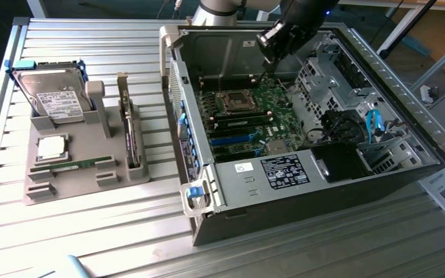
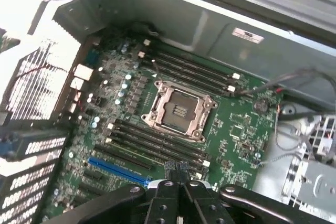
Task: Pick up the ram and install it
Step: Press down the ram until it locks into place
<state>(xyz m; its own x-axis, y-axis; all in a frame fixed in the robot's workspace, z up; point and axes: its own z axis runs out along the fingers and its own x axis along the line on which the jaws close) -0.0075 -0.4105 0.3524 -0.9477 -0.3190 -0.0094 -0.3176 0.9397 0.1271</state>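
The ram (image 1: 72, 166), a thin green stick, lies flat in a slot of the grey holder (image 1: 79, 188) on the exterior view's left, outside the computer. My gripper (image 1: 267, 61) hangs inside the open computer case (image 1: 315, 174), above the motherboard (image 1: 265, 116) and far from the ram. In the wrist view the gripper (image 2: 177, 170) points down at the board with its two dark fingers pressed together and nothing between them. Under it lie the square processor socket (image 2: 181, 109) and the rows of long black memory slots (image 2: 157, 141).
The holder also carries a hard drive (image 1: 53, 98), a silver square processor chip (image 1: 51, 147) and an upright expansion card (image 1: 132, 136). Inside the case are a blue slot (image 2: 118, 170), drive cages (image 1: 338, 75) and cables (image 1: 373, 124). The ribbed metal table (image 1: 91, 231) surrounds everything.
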